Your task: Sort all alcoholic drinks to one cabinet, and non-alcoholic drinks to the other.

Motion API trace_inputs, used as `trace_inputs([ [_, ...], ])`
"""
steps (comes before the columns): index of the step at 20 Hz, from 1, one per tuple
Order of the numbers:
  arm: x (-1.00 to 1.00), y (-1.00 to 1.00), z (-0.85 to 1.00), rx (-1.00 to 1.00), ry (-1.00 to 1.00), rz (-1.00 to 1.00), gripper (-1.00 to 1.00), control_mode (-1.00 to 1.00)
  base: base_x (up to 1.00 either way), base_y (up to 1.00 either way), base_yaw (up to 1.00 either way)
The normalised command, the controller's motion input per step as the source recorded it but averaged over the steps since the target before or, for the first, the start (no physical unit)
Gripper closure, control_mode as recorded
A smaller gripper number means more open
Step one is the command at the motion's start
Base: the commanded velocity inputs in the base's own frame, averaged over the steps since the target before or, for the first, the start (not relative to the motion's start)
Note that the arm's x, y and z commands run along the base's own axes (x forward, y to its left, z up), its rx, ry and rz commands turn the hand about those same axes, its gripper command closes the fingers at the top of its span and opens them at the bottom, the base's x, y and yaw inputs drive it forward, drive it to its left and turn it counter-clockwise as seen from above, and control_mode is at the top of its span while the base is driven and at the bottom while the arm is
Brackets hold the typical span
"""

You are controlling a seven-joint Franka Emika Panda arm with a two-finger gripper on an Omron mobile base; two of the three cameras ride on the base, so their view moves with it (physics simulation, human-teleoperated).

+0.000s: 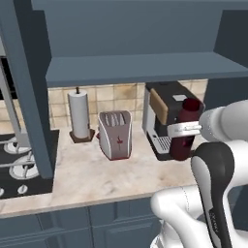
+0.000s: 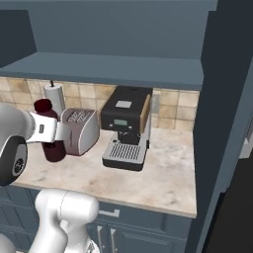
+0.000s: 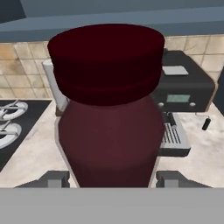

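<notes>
Gripper (image 3: 112,179) is clamped on the tall, fairly slender dark maroon bottle (image 3: 109,144) with the short neck and dark red cap; jaws sit one on each side of the lower body, fingers (image 3: 54,178) pressed against it, so they stand fairly wide apart around that body. Bottle is upright.

In the left base view the maroon bottle (image 1: 186,131) sits in front of the black espresso machine with the tan wood side panel (image 1: 162,121), gripper (image 1: 186,130) wrapped around its middle as a pale band. Can't tell from these views whether the bottle base touches the beige marble countertop (image 1: 87,174) or is just off it.

In the right base view the bottle (image 2: 49,131) is left of the silver two-slot toaster (image 2: 79,129), gripper (image 2: 48,129) across its body, espresso machine (image 2: 126,126) further right on the countertop (image 2: 163,178).

Other items: white paper towel roll on a dark stand (image 1: 80,116) against the tan tiled backsplash (image 1: 116,94), left of the toaster (image 1: 115,134). Black stovetop with silver burners (image 1: 19,164) at the far left. Open blue-grey cabinet shelf (image 1: 131,68) runs above the counter.
</notes>
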Motion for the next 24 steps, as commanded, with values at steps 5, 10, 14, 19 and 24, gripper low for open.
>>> trace_inputs([
  [5,0.0,0.0,0.0,0.0,0.0,0.02,1.0,-1.0,0.1,0.0,0.05],
  [10,0.0,0.0,0.25,0.0,-0.07,0.02,1.0,-1.0,0.0,0.0,0.0],
  [14,0.0,0.0,0.66,-0.04,-0.22,0.0,1.0,-1.0,0.0,0.0,0.0],
  [19,0.04,0.13,0.7,-0.05,-0.2,-0.04,1.0,-1.0,0.0,0.0,0.0],
  [24,0.08,0.0,0.8,0.0,-0.1,-0.08,1.0,-1.0,0.0,0.0,0.0],
])
